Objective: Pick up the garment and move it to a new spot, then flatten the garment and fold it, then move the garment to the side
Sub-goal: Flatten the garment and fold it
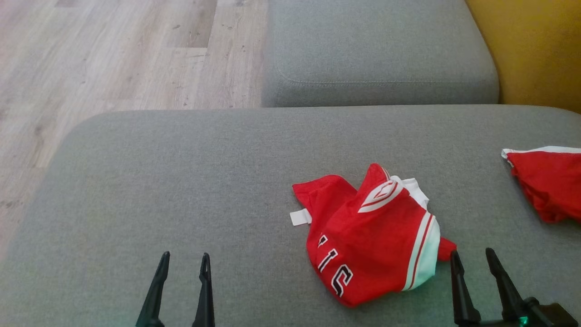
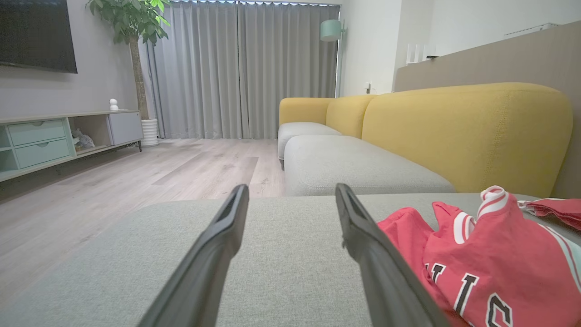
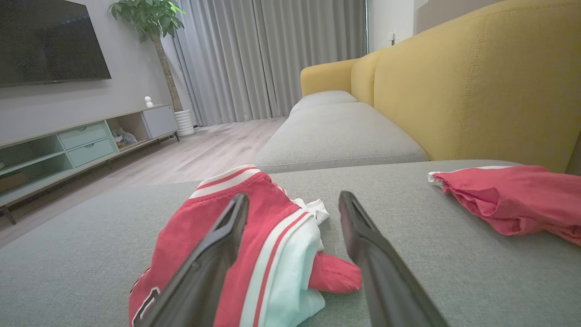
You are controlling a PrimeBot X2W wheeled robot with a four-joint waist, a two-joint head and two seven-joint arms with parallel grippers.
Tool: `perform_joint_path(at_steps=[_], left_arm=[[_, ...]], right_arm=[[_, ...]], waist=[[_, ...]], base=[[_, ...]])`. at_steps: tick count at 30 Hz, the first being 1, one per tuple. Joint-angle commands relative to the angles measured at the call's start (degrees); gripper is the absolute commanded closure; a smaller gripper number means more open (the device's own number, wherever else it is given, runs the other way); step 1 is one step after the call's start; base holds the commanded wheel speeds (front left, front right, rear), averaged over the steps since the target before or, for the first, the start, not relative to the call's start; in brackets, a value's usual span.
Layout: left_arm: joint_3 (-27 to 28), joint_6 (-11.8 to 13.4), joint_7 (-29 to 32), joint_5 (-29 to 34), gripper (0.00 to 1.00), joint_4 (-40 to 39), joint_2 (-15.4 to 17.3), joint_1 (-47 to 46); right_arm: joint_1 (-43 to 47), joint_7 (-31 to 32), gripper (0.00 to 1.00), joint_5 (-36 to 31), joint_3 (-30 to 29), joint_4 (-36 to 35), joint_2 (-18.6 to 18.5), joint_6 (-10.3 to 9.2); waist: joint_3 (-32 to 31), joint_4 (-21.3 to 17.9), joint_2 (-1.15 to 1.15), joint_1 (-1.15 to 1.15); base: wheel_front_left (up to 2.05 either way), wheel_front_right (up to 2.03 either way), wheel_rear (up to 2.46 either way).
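Garment (image 1: 372, 245), red with white stripes and black letters, lies crumpled on the grey cushion (image 1: 181, 181). Left gripper (image 1: 185, 254) and right gripper (image 1: 473, 251) both stand wide apart and empty, the right one just beside it.

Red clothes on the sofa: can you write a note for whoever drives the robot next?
Left claw: open, empty, over the bare grey cushion.
Right claw: open, empty, by the near right edge of the crumpled garment.
Crumpled garment: in a heap mid-cushion, not flat.
Other red garment: at the cushion's far right.
Done: nothing visible yet.
Left: pick up, move, flatten, fold, set aside.
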Motion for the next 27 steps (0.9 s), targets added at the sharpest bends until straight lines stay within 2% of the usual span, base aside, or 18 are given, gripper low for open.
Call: perform_joint_path(at_steps=[1,8,14,20,27], left_arm=[[1.6,-0.3,-0.4,0.6,0.00,-1.6,-0.9,-2.3],[-2.9,-3.1,-0.4,2.2,0.00,2.2,-0.9,-7.7],[-10.0,-6.4,-0.4,3.7,0.00,12.0,-0.9,-18.7],[-17.3,-6.8,2.2,0.4,0.00,19.3,-0.9,-31.7],[-21.9,-5.6,7.8,-2.1,0.00,25.0,-0.9,-40.7]], right_arm=[[-1.9,-0.2,0.00,0.1,1.5,-2.0,-0.5,-0.04],[-3.2,-0.2,0.00,-0.5,2.5,-2.3,-0.5,-0.04],[-4.4,-0.2,0.00,-0.8,4.0,-2.6,-0.7,-0.04],[-6.0,-0.2,0.00,0.2,3.6,-2.8,-0.8,-0.04],[-7.7,-0.2,0.00,1.2,3.0,-3.1,-0.6,-0.04]], waist=[[0.2,-0.3,0.00,0.00],[2.7,-4.2,0.00,0.00],[6.1,-10.3,0.00,0.00],[10.5,-16.1,0.00,0.00],[13.7,-20.3,0.00,0.00]], base=[[0.00,0.00,0.00],[0.00,0.00,0.00],[0.00,0.00,0.00],[0.00,0.00,0.00],[0.00,0.00,0.00]])
